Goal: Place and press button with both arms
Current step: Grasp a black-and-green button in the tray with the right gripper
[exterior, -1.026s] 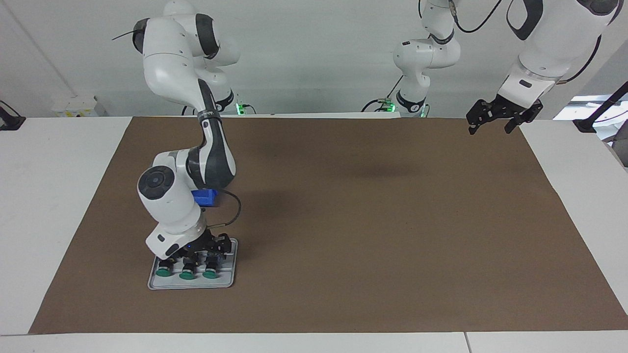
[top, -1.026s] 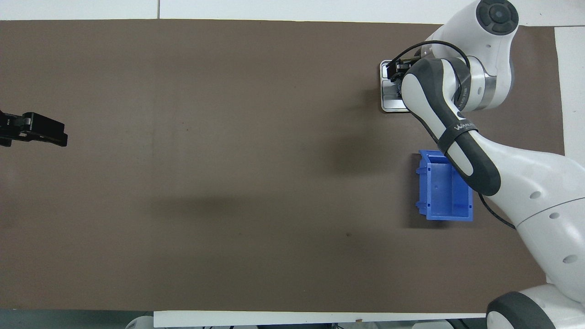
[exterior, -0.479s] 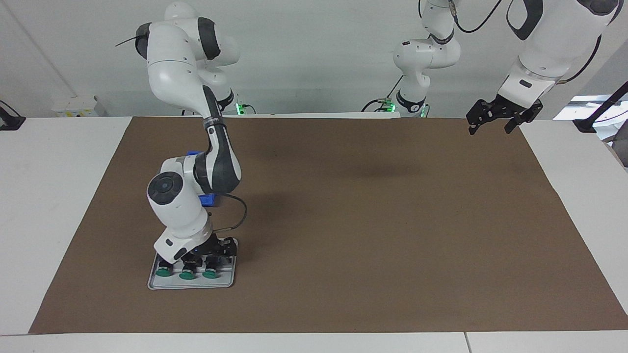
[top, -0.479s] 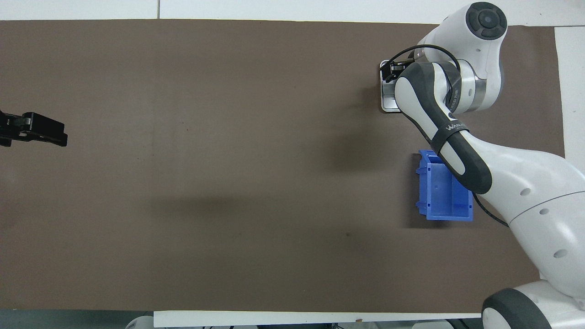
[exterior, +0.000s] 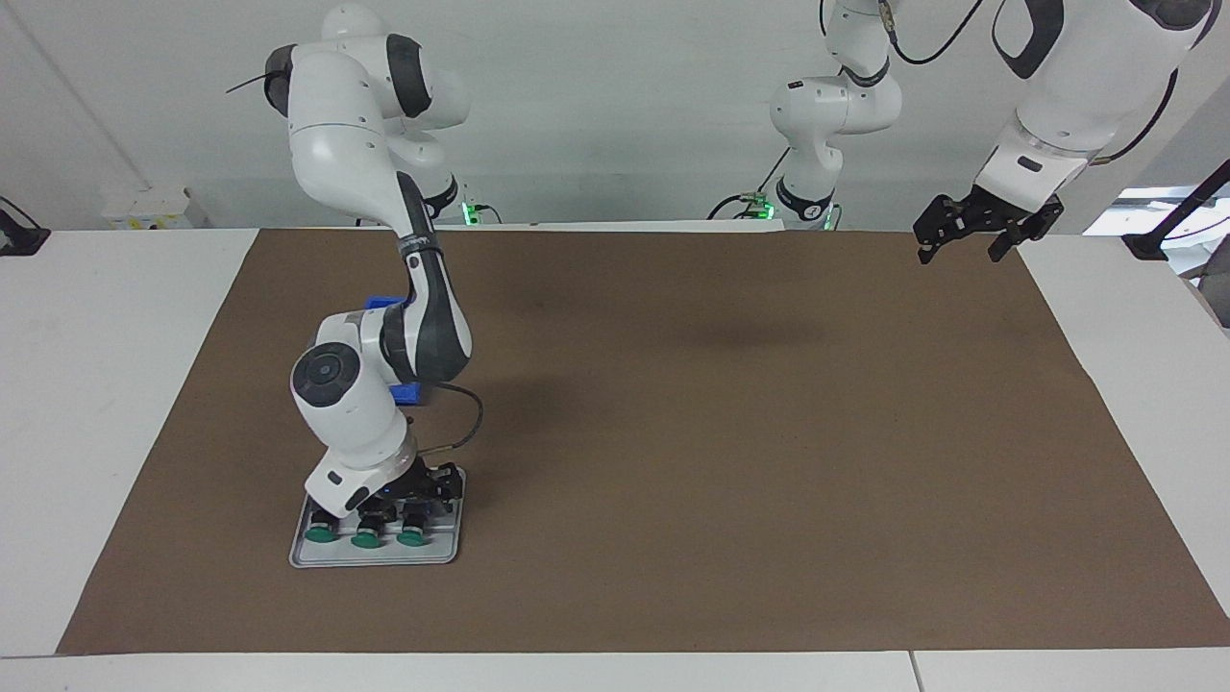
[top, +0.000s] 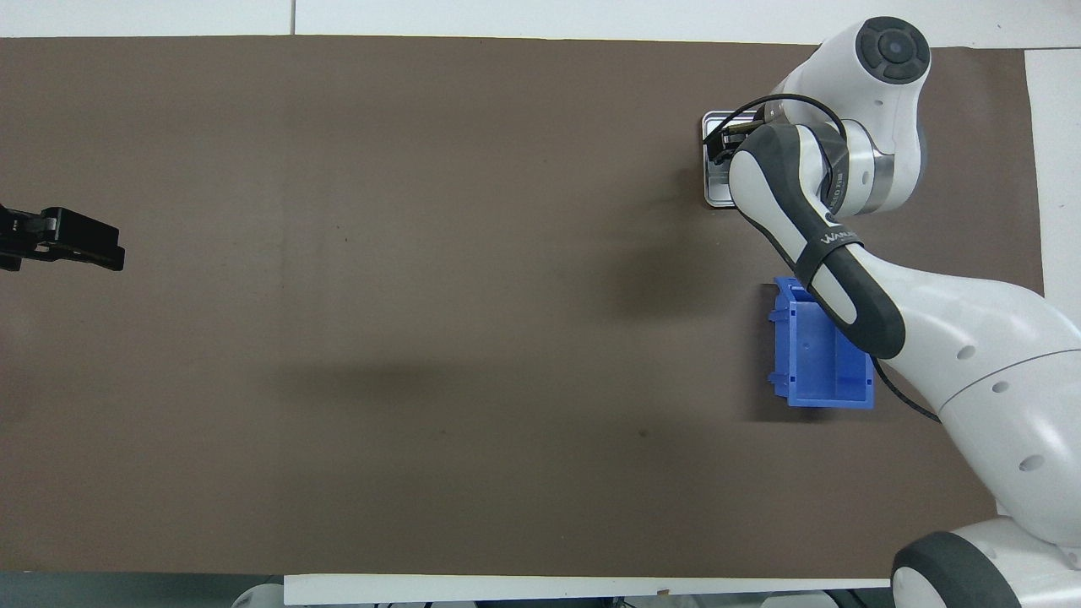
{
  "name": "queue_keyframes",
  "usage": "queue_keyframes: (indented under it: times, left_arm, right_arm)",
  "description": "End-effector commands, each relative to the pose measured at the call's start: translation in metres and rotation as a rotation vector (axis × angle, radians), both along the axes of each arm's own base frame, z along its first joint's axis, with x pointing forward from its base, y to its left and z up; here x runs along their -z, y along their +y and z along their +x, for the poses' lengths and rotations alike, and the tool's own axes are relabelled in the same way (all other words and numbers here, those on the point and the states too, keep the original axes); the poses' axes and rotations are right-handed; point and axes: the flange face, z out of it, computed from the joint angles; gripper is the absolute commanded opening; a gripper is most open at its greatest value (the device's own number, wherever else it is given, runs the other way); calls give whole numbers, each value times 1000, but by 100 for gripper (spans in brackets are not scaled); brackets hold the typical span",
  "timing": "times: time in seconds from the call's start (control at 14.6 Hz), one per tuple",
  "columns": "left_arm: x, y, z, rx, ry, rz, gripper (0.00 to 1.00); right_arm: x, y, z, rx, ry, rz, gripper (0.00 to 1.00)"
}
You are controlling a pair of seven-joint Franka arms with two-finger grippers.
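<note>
Our right end effector [exterior: 408, 497] sits low over the buttons [exterior: 365, 531]; we cannot tell its grip. We should lift one straight up. Our left end effector [exterior: 966, 231] waits, open.

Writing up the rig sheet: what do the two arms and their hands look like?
Both arms are white, rounded, jointed shells with dark grey joint sections. The right arm has a round dark cap on one joint, small lettering on a grey link and a thin black cable looping near the wrist. The left arm also carries black cables. The right hand and left hand are black two-finger units.
</note>
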Motion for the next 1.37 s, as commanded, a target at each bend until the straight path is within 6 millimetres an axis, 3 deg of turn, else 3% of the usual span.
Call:
queue_keyframes:
  times: [0.0,0.82,1.03,1.3]
  left_arm:
    - [-1,3,-7,-12,-12,-7,100]
    - [-3,3,-6,-12,-22,-8,100]
    - [-3,3,-6,-10,-22,-8,100]
    - [-2,3,-6,-10,-21,-8,100]
  right_arm:
    - [-1,-5,-1,-29,-10,-6,87]
    - [3,-10,-2,-49,-10,-38,87]
    - [8,-14,-6,-45,1,-39,84]
    - [17,-11,-14,-51,16,-40,73]
